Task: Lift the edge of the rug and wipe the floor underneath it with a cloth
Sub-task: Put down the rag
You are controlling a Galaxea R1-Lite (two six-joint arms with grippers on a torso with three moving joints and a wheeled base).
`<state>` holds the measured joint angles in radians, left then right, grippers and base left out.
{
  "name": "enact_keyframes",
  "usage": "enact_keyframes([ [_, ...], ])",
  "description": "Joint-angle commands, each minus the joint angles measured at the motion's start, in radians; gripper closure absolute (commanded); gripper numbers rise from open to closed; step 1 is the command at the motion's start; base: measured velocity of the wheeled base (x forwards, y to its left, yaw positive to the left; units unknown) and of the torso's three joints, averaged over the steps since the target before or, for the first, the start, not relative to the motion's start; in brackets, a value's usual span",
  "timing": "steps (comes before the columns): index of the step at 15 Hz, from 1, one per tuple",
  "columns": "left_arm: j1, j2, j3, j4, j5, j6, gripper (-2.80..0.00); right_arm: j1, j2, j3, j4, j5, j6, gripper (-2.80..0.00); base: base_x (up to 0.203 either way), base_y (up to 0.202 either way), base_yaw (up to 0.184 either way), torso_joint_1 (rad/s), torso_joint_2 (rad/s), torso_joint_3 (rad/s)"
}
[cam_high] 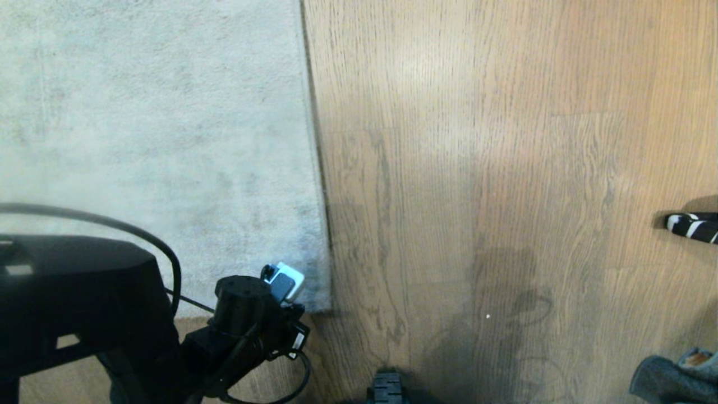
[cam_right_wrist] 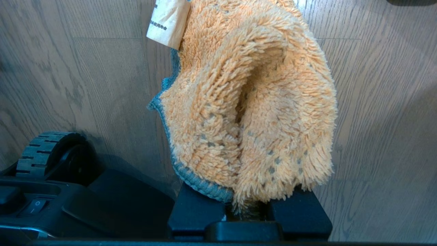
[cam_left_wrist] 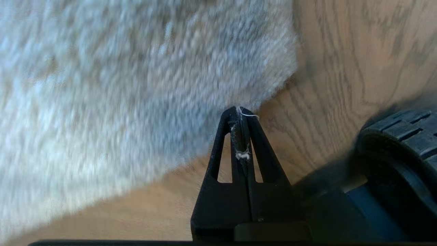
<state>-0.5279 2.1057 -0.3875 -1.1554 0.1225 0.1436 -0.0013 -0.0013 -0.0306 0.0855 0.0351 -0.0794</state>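
Observation:
The pale grey rug lies flat on the left, its straight edge (cam_high: 315,146) running down to a square corner (cam_high: 323,300). My left arm's wrist (cam_high: 252,306) hangs over that corner. In the left wrist view my left gripper (cam_left_wrist: 239,111) is shut, its tips at the rug corner (cam_left_wrist: 273,82); only a few pale fibres cling between the fingers. The wood-grain floor (cam_high: 477,168) fills the right. My right gripper (cam_right_wrist: 250,210) is shut on the orange-yellow cloth (cam_right_wrist: 252,102), which covers its fingers; grey trim and a white tag (cam_right_wrist: 167,22) show. The cloth's grey side (cam_high: 670,379) shows at the lower right.
One wheel of my base (cam_left_wrist: 403,136) stands on the floor close beside the left gripper, and another wheel (cam_right_wrist: 44,150) is near the right one. A black-and-white striped thing (cam_high: 693,226) pokes in at the right edge. A black cable (cam_high: 140,235) loops over the rug.

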Motion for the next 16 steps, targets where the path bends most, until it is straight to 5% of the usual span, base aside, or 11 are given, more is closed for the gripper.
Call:
enact_keyframes([
  [1, 0.022, 0.032, -0.036, -0.008, -0.044, 0.037, 0.00, 0.000, 0.001, 0.000, 0.000, 0.000, -0.001, 0.00, 0.000, 0.000, 0.000, 0.000, 0.00, 0.000],
  [8, 0.043, 0.093, -0.087, -0.086, -0.090, 0.130, 0.00, 0.000, 0.001, 0.000, 0.000, 0.000, -0.002, 0.00, 0.000, 0.000, 0.000, 0.000, 0.00, 0.000],
  [16, 0.027, 0.068, -0.078, -0.084, -0.091, 0.125, 0.00, 0.001, 0.001, 0.000, 0.000, 0.000, -0.002, 0.00, 0.000, 0.000, 0.000, 0.000, 0.00, 0.000],
])
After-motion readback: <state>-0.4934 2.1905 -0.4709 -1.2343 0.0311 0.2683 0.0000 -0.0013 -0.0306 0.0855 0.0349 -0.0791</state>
